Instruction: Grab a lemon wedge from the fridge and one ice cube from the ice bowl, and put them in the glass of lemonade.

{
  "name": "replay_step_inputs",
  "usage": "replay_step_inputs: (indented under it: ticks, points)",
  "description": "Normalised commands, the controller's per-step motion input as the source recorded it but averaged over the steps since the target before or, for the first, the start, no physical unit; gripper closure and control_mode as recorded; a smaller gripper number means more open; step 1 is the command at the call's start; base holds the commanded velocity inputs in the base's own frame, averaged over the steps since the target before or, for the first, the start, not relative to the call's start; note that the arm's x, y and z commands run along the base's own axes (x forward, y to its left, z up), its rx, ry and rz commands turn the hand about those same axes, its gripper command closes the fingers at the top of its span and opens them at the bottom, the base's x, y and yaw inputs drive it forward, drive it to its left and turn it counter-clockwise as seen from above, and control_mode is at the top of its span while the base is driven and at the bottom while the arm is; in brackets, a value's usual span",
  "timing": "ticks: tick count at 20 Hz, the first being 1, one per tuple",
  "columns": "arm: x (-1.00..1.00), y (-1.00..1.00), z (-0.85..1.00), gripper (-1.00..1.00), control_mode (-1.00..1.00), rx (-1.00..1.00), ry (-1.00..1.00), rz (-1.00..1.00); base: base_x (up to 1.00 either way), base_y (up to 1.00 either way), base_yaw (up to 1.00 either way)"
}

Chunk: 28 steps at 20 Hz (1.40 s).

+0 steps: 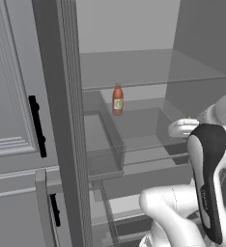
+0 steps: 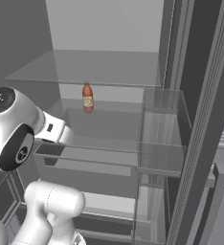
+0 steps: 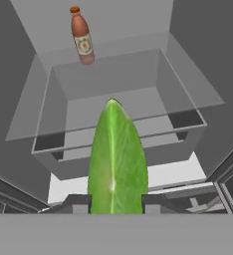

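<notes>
The lemon wedge [image 3: 117, 154], green and pointed, looms large in the hand view, pinched between the fingertips of my gripper [image 3: 116, 204], which is shut on it. The wedge hangs in front of and above a clear drawer [image 3: 113, 94] inside the open fridge [image 1: 134, 29]. From the base views my white hand [image 1: 182, 128] reaches into the fridge [image 2: 104, 28] at the drawer's level, and the arm hides the fingers there. The ice cube, the ice bowl and the glass of lemonade are out of view.
An orange bottle with a label [image 1: 117, 100] [image 2: 87, 97] [image 3: 82, 37] stands on the glass shelf behind the drawer. Door bins [image 2: 159, 139] hang on the open right door, and the left door's edge [image 1: 62, 120] stands close. Panelled cabinets with black handles [image 1: 37, 125] lie left.
</notes>
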Motion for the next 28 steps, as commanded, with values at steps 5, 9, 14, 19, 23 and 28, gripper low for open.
replay_step_inputs:
  ticks: [5,9,14,19,23,28]
  points:
    - [0.0,0.0,0.0,1.0,1.0,0.0,0.0,0.0,-0.67,0.0,-0.01]
    - [0.0,0.0,0.0,1.0,1.0,0.0,0.0,0.0,-1.0,-0.01,-0.04]
    - [0.0,0.0,0.0,1.0,1.0,0.0,0.0,0.0,-1.0,0.0,-0.01]
    - [0.0,0.0,0.0,1.0,1.0,0.0,0.0,0.0,-0.86,-0.03,0.0]
    - [0.0,0.0,0.0,1.0,1.0,0.0,0.0,0.0,-0.75,-0.07,-0.02]
    - [0.0,0.0,0.0,1.0,1.0,0.0,0.0,0.0,-0.27,-0.05,-0.13]
